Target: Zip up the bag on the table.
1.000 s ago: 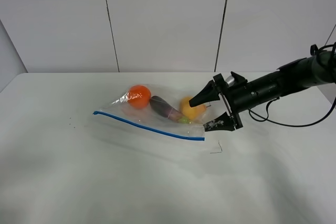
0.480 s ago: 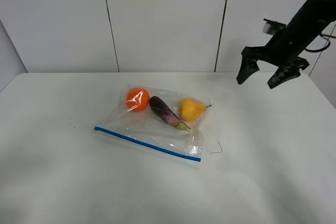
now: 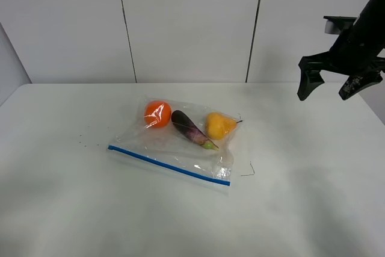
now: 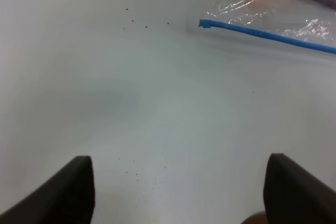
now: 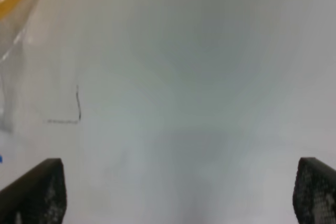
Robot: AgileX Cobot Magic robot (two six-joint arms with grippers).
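White counter (image 3: 313,209), pale panelled wall behind. Right pincer (image 3: 340,83) spread wide, empty, raised high over counter's far right. Left pincer (image 4: 178,190) spread too, empty, well away from zip strip. Bag (image 3: 180,142) flat mid-counter, well left of and below right pincer; strip's long axis slants left-far to right-near. Left arm likely nearer.

exterior high: mounted above the front edge, facing down and toward the back wall, far, whole large white matte table (image 3: 313,209) in frame | left wrist: close over table, sharing clear crinkly plastic bag with blue zip strip (image 4: 273,35) (image 3: 180,145) | right wrist: close over table, sharing bag's edge (image 5: 10,51)
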